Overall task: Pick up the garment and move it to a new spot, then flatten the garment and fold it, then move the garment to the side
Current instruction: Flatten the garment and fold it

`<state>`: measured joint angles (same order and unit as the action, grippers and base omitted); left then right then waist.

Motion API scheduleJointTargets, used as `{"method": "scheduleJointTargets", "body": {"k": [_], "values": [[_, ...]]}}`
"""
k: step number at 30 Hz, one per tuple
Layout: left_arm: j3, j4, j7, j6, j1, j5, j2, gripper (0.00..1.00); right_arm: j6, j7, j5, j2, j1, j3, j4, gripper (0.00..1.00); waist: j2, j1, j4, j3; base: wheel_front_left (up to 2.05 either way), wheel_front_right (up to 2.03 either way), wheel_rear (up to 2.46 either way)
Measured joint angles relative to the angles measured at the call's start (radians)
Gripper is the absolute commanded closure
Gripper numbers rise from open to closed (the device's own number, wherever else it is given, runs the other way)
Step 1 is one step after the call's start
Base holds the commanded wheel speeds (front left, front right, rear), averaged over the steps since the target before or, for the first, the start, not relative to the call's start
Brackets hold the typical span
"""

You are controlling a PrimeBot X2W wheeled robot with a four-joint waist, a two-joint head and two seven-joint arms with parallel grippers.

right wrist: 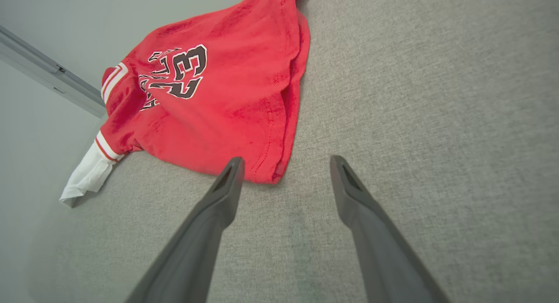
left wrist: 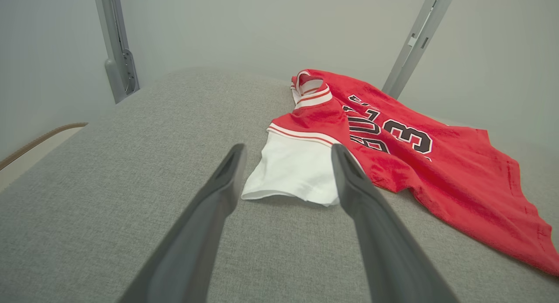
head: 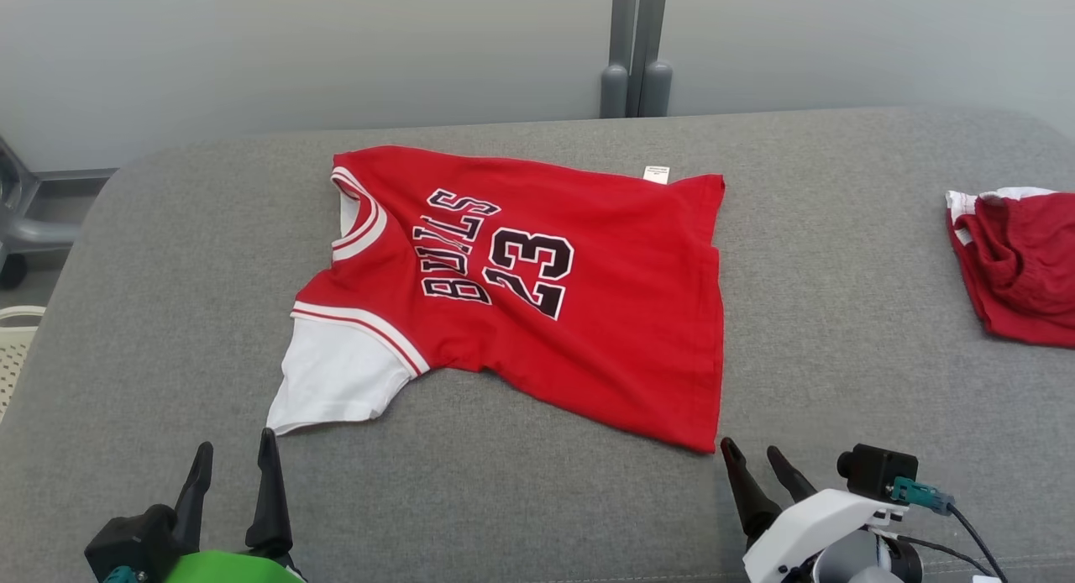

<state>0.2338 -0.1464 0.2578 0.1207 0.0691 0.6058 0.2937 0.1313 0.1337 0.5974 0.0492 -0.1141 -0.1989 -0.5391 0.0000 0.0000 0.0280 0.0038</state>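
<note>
My left gripper (head: pixel 235 440): fingers spread wide, empty, near front edge of grey surface (head: pixel 840 331), just short of red jersey (head: pixel 588 314)'s white sleeve (head: pixel 336 381). My right gripper (head: pixel 747 445): spread too, empty, beside jersey's near hem corner. Head view adds crumpled red garment (head: pixel 1020 264) at right edge. Jersey lies mid-surface, mostly flat, "BULLS 23" up, collar leftward.

Counter (head: pixel 848 331), grey fabric: you had bare cloth open along the near edge, at the far left, and between the jersey (head: pixel 588 339) and the crumpled red garment (head: pixel 1020 264) at the right edge. The jersey took up the middle. Twin grey posts (head: pixel 636 70) stood behind the far edge.
</note>
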Motion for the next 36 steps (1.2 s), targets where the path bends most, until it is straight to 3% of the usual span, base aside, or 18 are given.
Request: {"method": "scheduleJointTargets", "body": {"k": [16, 17, 19, 22, 24, 32, 36], "values": [[0.016, -0.016, -0.001, -0.007, -0.037, -0.005, -0.007, 0.0, 0.0, 0.062, 0.328, 0.0, -0.185, -0.138, -0.271, 0.0, 0.0, 0.0, 0.098, 0.053, 0.0, 0.0, 0.0], [0.016, -0.017, -0.001, -0.007, -0.038, -0.005, -0.007, 0.0, 0.001, 0.068, 0.336, 0.0, -0.195, -0.146, -0.286, 0.1, 0.0, 0.0, 0.104, 0.054, 0.0, 0.0, 0.0], [0.016, -0.018, -0.001, -0.007, -0.039, -0.005, -0.007, 0.0, 0.001, 0.08, 0.345, 0.002, -0.213, -0.159, -0.314, 0.54, 0.0, 0.0, 0.115, 0.057, 0.0, 0.0, 0.0], [0.015, -0.02, 0.0, -0.007, -0.039, -0.006, -0.009, 0.0, 0.0, 0.094, 0.353, 0.002, -0.234, -0.175, -0.35, 0.76, 0.0, 0.0, 0.125, 0.058, 0.0, 0.0, 0.0], [0.012, -0.021, 0.0, -0.007, -0.039, -0.006, -0.01, 0.0, 0.0, 0.103, 0.357, 0.001, -0.244, -0.183, -0.368, 1.0, 0.0, 0.0001, 0.126, 0.058, 0.0, 0.0, 0.0], [0.007, -0.021, 0.0, -0.008, -0.039, -0.006, -0.019, 0.0, 0.0, 0.123, 0.36, -0.001, -0.267, -0.173, -0.377, 1.0, 0.0, 0.0, 0.108, 0.058, 0.0, 0.0, 0.0], [0.017, -0.027, 0.0, -0.029, -0.041, 0.007, -0.033, 0.0, 0.0, 0.127, 0.355, 0.0, -0.271, -0.145, -0.354, 1.0, 0.0, 0.0, 0.091, 0.058, 0.0, 0.0, 0.0]]}}
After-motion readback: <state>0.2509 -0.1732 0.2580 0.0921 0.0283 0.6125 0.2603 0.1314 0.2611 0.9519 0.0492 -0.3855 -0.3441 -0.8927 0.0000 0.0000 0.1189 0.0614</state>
